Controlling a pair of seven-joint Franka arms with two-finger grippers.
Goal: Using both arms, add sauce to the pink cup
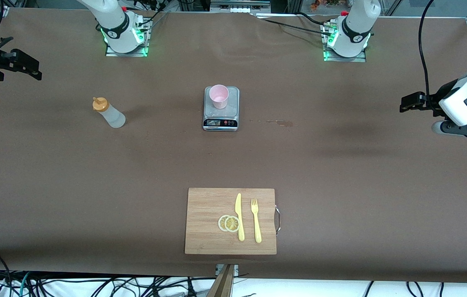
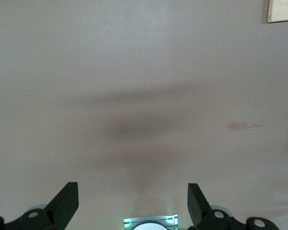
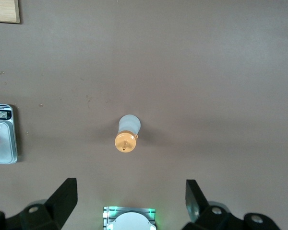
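The sauce bottle (image 1: pixel 108 112), translucent white with an orange cap, stands on the brown table toward the right arm's end. It also shows in the right wrist view (image 3: pixel 127 133), seen from above. The pink cup (image 1: pixel 219 96) stands upright on a small kitchen scale (image 1: pixel 221 119) at the table's middle. My right gripper (image 1: pixel 27 68) hangs open and empty, high over its end of the table (image 3: pixel 130 196). My left gripper (image 1: pixel 408 103) hangs open and empty over bare table at the other end (image 2: pixel 133 199). Both arms wait.
A wooden cutting board (image 1: pixel 208 214) lies nearer to the front camera, with a yellow knife (image 1: pixel 239 216), a yellow fork (image 1: pixel 255 220) and lemon slices (image 1: pixel 229 223) on it. A small stain (image 1: pixel 279 122) marks the table beside the scale. Two arm bases stand along the table's top edge.
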